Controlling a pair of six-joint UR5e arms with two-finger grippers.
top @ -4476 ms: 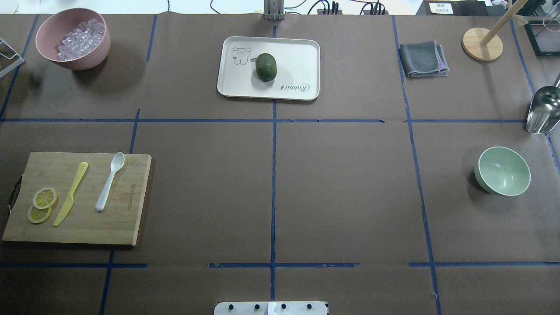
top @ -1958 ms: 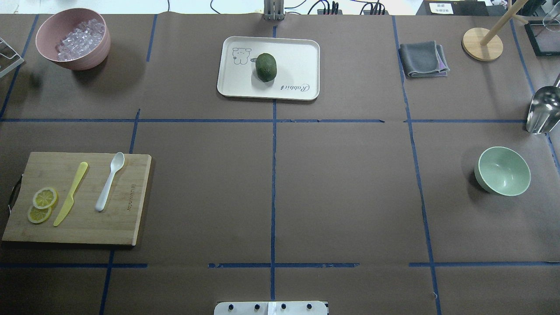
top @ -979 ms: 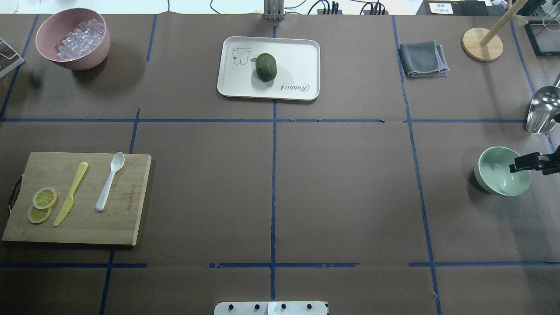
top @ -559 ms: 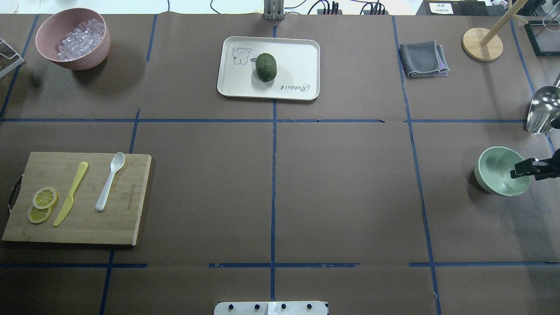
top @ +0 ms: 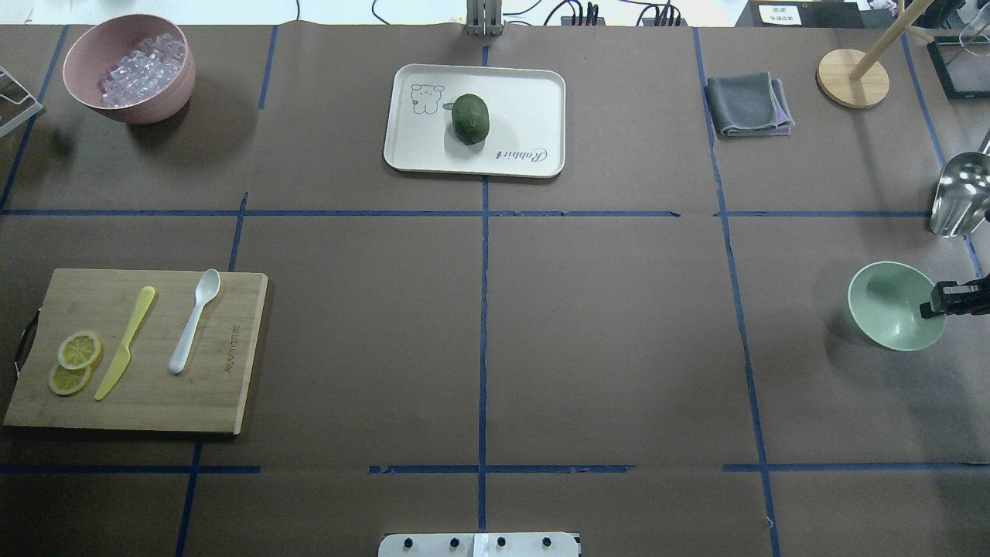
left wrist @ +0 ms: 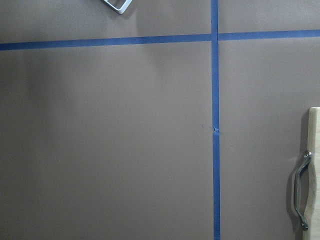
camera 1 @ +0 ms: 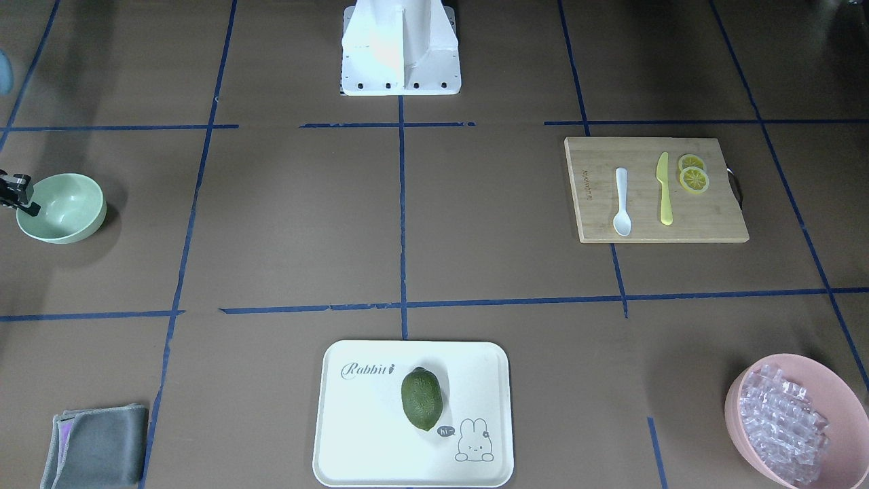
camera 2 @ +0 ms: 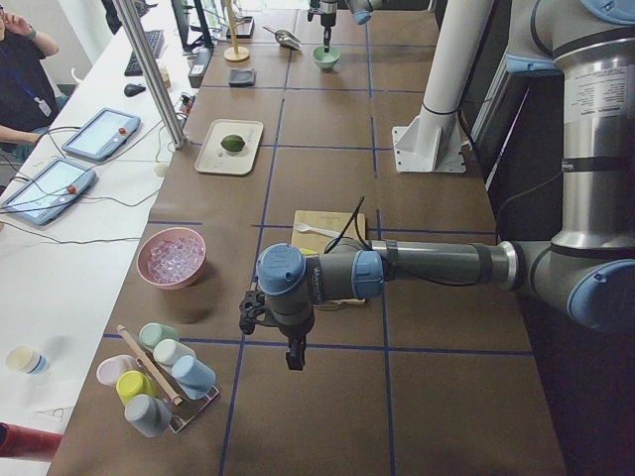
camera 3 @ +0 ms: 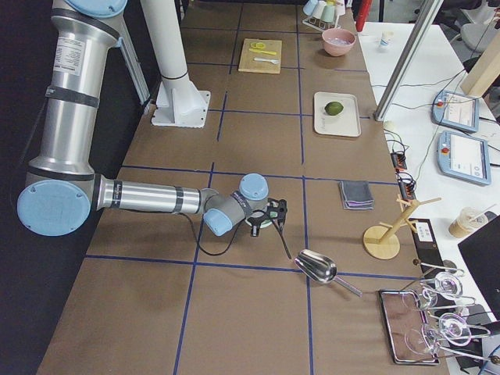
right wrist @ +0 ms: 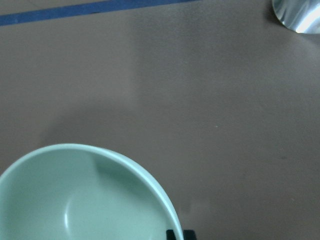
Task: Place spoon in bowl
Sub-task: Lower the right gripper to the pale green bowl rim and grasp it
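The white spoon (top: pixel 193 321) lies on the wooden cutting board (top: pixel 224 387) at the near left, beside a yellow knife (top: pixel 124 343); it also shows in the front view (camera 1: pixel 621 202). The mint-green bowl (top: pixel 889 305) sits at the right and looks tipped. My right gripper (top: pixel 932 305) is shut on the bowl's right rim; in the right wrist view one fingertip (right wrist: pixel 175 234) shows beside the rim of the bowl (right wrist: pixel 75 200). My left gripper (camera 2: pixel 291 352) hangs over the table left of the board, seen only in the exterior left view; it is open.
Two lemon slices (top: pixel 77 350) lie on the board. A pink bowl of clear cubes (top: pixel 128 70) stands far left. A white tray (top: pixel 526 100) holds a green fruit (top: pixel 470 118). A grey cloth (top: pixel 748 104), wooden stand (top: pixel 852 77) and metal scoop (top: pixel 959 193) are at the right.
My right gripper came in from the right edge and closed on the bowl's right rim. The bowl has shifted slightly right and tipped. The spoon has not moved.
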